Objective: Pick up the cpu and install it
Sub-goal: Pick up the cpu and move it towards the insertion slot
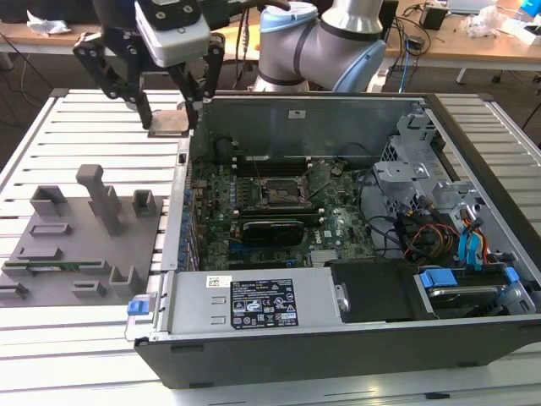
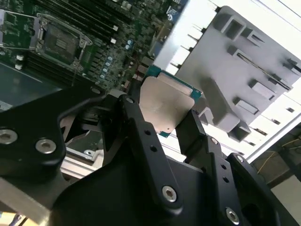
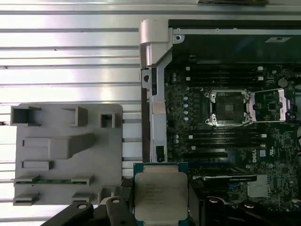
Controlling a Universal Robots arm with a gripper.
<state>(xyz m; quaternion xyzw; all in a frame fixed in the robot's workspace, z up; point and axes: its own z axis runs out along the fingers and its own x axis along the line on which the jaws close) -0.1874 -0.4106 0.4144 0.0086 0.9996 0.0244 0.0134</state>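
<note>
The cpu [image 1: 169, 123] is a flat square chip with a pale metal top, and it hangs in the air over the slatted table, just outside the far corner of the open computer case on the exterior view's left. My gripper [image 1: 169, 114] is shut on it, one black finger on each side. Both wrist views show the cpu [image 2: 167, 101] [image 3: 160, 193] clamped between the fingers [image 2: 136, 117]. The open socket [image 1: 279, 193] [image 3: 230, 108] lies on the green motherboard inside the case, with its metal bracket flipped up, well apart from the chip.
A grey holder tray [image 1: 84, 245] [image 3: 66, 155] with upright blocks lies on the table at the exterior view's left of the case. The case wall [image 1: 182, 194] stands between gripper and motherboard. A black card [image 1: 270, 230], drive cages and cables [image 1: 439, 228] fill the case.
</note>
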